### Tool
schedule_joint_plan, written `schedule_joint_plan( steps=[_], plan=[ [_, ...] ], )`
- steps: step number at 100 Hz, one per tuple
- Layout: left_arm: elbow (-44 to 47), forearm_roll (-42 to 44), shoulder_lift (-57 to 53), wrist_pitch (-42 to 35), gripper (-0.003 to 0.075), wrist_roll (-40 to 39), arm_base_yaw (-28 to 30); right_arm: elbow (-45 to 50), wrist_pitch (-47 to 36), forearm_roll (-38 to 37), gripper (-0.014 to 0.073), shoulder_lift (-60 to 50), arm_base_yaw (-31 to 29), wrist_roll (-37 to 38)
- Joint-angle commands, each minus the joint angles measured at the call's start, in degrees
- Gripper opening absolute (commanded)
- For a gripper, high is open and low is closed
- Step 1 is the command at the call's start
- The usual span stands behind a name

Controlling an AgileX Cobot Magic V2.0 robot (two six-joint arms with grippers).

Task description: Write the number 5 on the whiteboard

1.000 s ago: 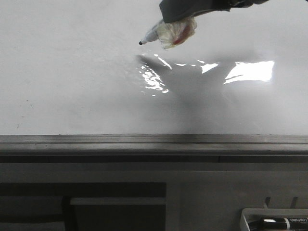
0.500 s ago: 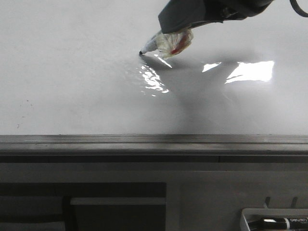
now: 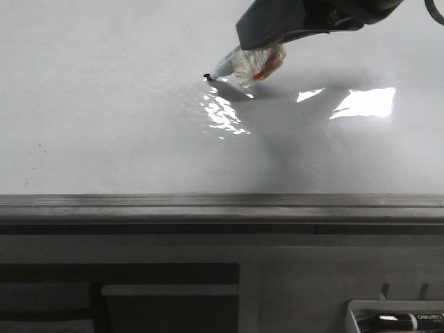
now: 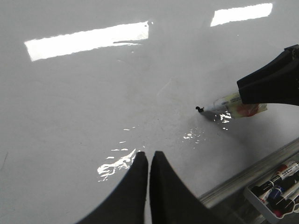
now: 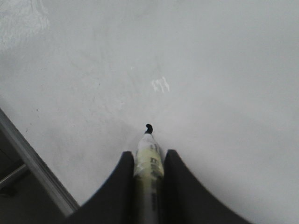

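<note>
The glossy whiteboard (image 3: 104, 125) fills most of the front view, with its grey edge rail (image 3: 222, 201) along the near side. My right gripper (image 3: 260, 52) is shut on a marker (image 3: 243, 64) wrapped in clear tape, its black tip touching the board. A tiny black mark (image 3: 207, 75) sits at the tip; it also shows in the right wrist view (image 5: 148, 127) and the left wrist view (image 4: 199, 109). No full number 5 shows. My left gripper (image 4: 148, 155) is shut and empty above bare board, apart from the marker (image 4: 229, 100).
A white tray (image 3: 395, 318) with spare markers stands below the rail at the near right; it also shows in the left wrist view (image 4: 275, 189). Bright glare patches (image 3: 364, 102) lie on the board. Dark shelving (image 3: 118, 298) sits below the rail.
My right gripper has come down and the marker tip now touches the board. The tip has shifted slightly right, leaving a small black mark.
</note>
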Motion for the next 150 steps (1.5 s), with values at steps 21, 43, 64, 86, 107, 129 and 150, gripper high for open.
schedule_joint_plan(
  steps=[21,43,64,86,107,129,150],
  plan=[
    [-1.56,-1.49,0.18,-4.04,-0.002,-0.65,0.15,-1.11,1.63,1.94,-0.0056,1.95,-0.65,-0.3],
    [-1.56,-1.49,0.18,-4.04,-0.002,-0.65,0.15,-1.11,-0.88,2.07,-0.0056,1.74,-0.65,-0.3],
    [-1.56,-1.49,0.18,-4.04,-0.002,-0.65,0.15,-1.11,-1.15,2.07,-0.0041,1.25,-0.69,-0.3],
    [-1.56,-1.49,0.18,-4.04,-0.002,-0.65,0.15,-1.11,-1.15,1.96,-0.0041,1.25,-0.69,-0.3],
    [-1.56,-1.49,0.18,-4.04,-0.002,-0.65,0.15,-1.11,-0.08,1.96,-0.0041,1.22,-3.05,-0.3],
    [-1.56,-1.49,0.18,-4.04,-0.002,-0.65,0.15,0.91,1.12,1.96,-0.0041,-1.92,-6.31,-0.3],
    [-1.56,-1.49,0.18,-4.26,-0.002,-0.65,0.15,5.23,3.08,2.83,-0.0041,-4.63,-6.4,1.71]
  ],
)
